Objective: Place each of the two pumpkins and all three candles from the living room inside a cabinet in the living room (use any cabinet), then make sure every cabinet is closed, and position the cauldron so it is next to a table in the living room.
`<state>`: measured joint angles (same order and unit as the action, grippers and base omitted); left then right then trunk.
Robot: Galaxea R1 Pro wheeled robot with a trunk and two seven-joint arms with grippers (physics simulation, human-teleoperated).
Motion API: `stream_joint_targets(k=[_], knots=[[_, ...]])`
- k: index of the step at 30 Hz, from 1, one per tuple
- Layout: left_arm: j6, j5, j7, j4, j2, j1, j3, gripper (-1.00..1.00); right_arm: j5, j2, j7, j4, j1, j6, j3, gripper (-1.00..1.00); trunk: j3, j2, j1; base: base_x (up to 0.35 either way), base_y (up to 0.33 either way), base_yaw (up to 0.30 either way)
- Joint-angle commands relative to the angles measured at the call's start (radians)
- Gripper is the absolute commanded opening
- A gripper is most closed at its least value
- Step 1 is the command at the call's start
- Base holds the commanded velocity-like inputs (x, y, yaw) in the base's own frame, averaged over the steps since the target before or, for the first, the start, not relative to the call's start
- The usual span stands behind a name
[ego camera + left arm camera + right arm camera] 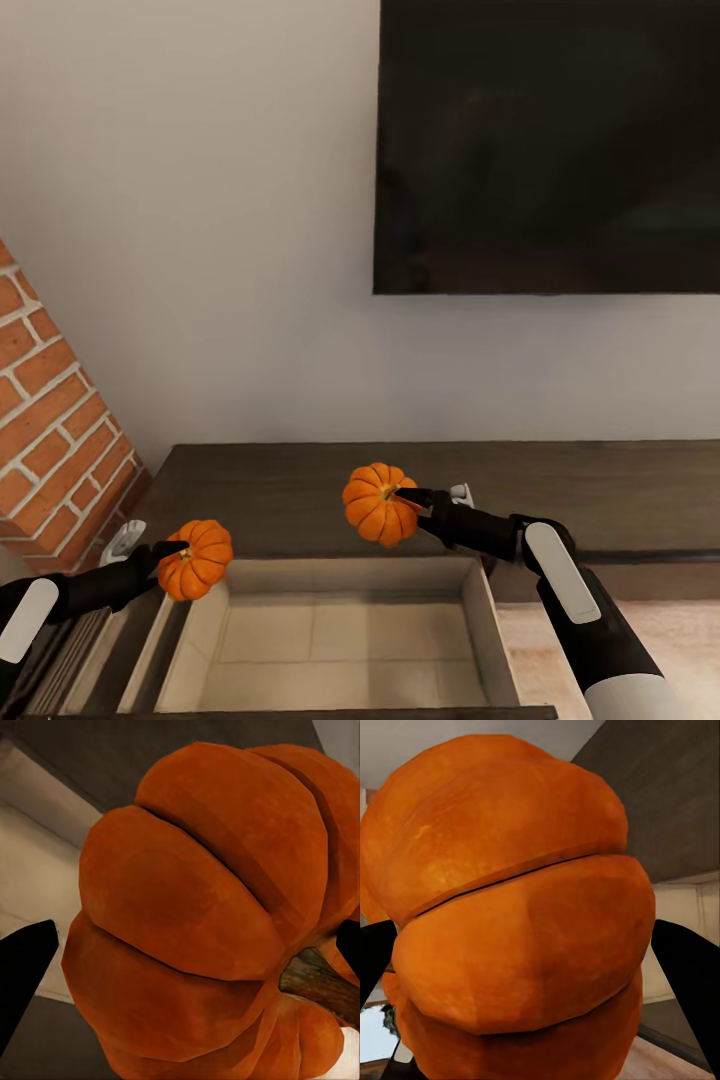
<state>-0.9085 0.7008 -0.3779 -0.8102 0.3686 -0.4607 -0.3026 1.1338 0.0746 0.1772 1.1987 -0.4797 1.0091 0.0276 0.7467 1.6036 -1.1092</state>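
A pale wall rose behind a long, low dark-brown cabinet (300,490), with a large black television screen (548,145) mounted above it and cut off at the top and right edges. A red brick column (55,440) slanted in at the left. The cabinet's left drawer (485,620) stood pulled open toward the camera, its pale interior bare, its front edge cropped by the picture's lower border. The left gripper (178,556) was clamped on one orange pumpkin (196,558), held in the air at the drawer's back left corner. The right gripper (412,496) was clamped on the other pumpkin (379,503), held in the air above the cabinet top just behind the drawer. In each wrist view the pumpkin (210,922) (521,937) hid most of what lay beyond, with only the dark fingertips (22,975) (690,975) showing at the sides. A strip of light wooden floor (620,640) showed beside the right arm.
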Motion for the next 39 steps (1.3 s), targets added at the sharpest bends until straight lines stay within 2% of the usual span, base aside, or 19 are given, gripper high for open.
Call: stream_joint_targets(k=[1,10,16,33,39], knots=[[-0.006,-0.001,-0.004,0.000,0.000,-0.001,-0.003,-1.00,-0.006,0.001,0.010,0.000,0.000,0.002,0.000,-1.00,0.001,0.000,0.000,0.052,0.073,0.226],[-0.006,-0.001,-0.004,0.000,0.000,-0.001,-0.003,-1.00,-0.006,0.001,0.011,-0.001,0.000,0.000,0.000,-1.00,0.001,0.000,0.000,0.135,0.073,0.046],[-0.006,-0.001,-0.004,0.000,0.000,-0.001,-0.003,-1.00,-0.005,0.001,0.011,-0.001,0.000,-0.001,0.000,-1.00,-0.002,0.000,0.000,0.195,-0.068,-0.104],[-0.006,0.002,-0.006,0.000,0.000,-0.001,-0.004,-1.00,-0.006,0.001,0.009,-0.002,0.000,-0.007,0.000,-1.00,-0.002,0.000,0.000,0.008,-0.004,-0.006],[-0.006,0.002,-0.006,0.000,0.000,-0.001,-0.004,-1.00,-0.013,0.001,0.010,-0.002,0.000,-0.011,0.002,-1.00,0.017,0.042,-0.023,0.000,0.000,0.000]])
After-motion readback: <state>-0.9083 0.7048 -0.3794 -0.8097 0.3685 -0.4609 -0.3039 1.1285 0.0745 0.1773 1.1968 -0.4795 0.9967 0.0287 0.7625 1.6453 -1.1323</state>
